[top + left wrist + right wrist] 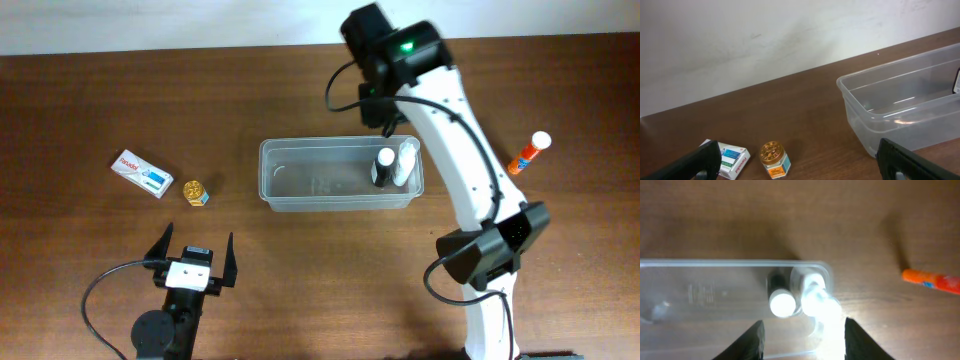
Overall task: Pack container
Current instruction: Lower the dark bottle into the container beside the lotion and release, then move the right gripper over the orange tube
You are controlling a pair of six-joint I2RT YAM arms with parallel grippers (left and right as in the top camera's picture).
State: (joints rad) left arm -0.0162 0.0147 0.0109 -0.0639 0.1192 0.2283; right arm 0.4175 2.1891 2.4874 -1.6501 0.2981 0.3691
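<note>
The clear rectangular plastic container (310, 185) is located centrally on the brown wooden worktop (100, 100); two white-capped bottles (782, 304) inside are washed out by glare; the left pincer (199, 238) is held spread and the right pincer (802, 322) is part open.

The clear rectangular plastic tub (305, 178) is free through its left and middle. Its right end is blocked by a dark white-capped bottle (384, 168) and a white bottle (405, 162), side by side, with the white right arm (455, 130) overhead. Left of the tub, well apart from it, stand a small gold-lidded jar (195, 192) and a white carton (142, 173).
</note>
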